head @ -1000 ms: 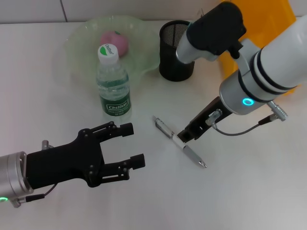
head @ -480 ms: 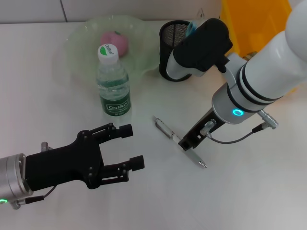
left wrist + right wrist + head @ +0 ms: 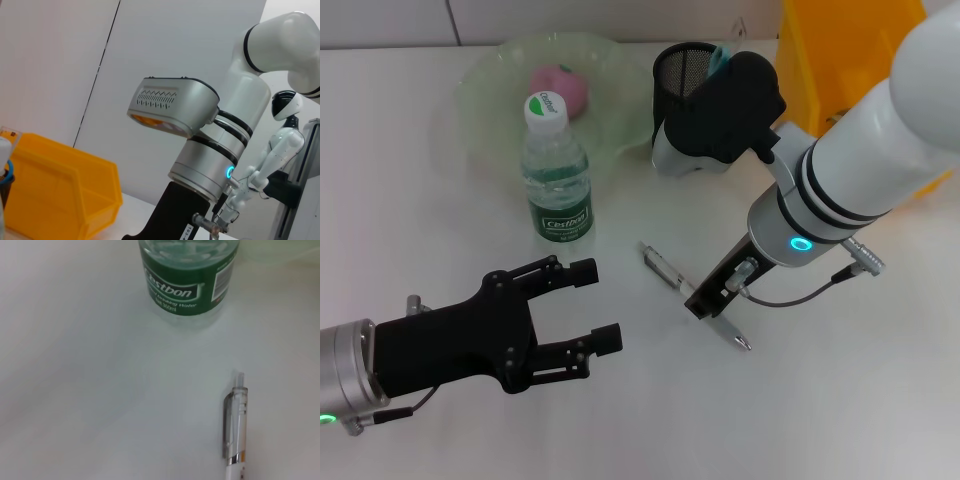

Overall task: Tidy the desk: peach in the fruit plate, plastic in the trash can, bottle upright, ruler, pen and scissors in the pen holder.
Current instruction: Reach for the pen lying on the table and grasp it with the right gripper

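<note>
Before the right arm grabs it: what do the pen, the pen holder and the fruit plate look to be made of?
Pen: white plastic barrel by the look, with a clear clip end and a shiny, probably metal band and tip. Pen holder: black wire mesh, likely metal; its far wall shows through the holes. Fruit plate: translucent pale green, glossy, wavy rim; glass or plastic, can't tell which.

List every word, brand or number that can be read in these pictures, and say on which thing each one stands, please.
"Cestbon": green label of the small clear plastic water bottle, right wrist view; also on its label in the head view.
"Water" and "350ml": small line under the brand on that label, only just readable.
White bottle cap: green print, too small to read.
Barcode on the label: digits unreadable.
Black right arm link: dark characters on a white label, too blurred to read.
</note>
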### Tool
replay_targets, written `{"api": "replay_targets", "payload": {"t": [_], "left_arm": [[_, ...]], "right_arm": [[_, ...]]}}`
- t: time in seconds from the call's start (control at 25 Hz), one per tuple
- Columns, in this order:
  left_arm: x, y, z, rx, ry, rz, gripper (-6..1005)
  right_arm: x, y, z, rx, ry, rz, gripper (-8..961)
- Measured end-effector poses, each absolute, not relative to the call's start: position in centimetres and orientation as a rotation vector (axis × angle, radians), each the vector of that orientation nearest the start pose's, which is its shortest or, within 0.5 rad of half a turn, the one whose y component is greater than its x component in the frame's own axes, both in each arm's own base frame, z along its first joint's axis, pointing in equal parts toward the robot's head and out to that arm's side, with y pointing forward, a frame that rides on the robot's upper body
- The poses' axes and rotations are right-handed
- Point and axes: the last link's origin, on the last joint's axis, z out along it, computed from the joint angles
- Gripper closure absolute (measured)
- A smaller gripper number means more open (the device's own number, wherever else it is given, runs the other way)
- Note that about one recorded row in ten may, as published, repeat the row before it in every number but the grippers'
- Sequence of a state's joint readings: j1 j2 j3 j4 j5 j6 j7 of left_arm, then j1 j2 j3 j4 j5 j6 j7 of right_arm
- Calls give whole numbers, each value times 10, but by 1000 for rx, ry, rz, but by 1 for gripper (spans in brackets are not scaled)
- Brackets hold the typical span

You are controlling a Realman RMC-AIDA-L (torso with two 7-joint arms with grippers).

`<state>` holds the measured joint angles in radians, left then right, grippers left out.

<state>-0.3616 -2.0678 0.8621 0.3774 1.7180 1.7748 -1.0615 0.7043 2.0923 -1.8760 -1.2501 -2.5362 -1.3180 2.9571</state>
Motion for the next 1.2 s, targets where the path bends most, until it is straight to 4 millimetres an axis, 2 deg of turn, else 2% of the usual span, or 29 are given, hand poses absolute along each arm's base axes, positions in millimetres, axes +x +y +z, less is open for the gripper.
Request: {"api": "replay_targets", "payload": {"t": [0.56, 0.8, 1.2], "left_arm": [[-276, 242, -32, -2734, -575, -1154, 167], [-276, 241, -32, -2735, -576, -1151, 167], [-276, 241, -32, -2732, -570, -1151, 167]], "right_arm": [[136, 330, -106, -2635, 871, -621, 604], [136, 331, -107, -2633, 872, -627, 647], [136, 331, -107, -2632, 872, -630, 649]]}}
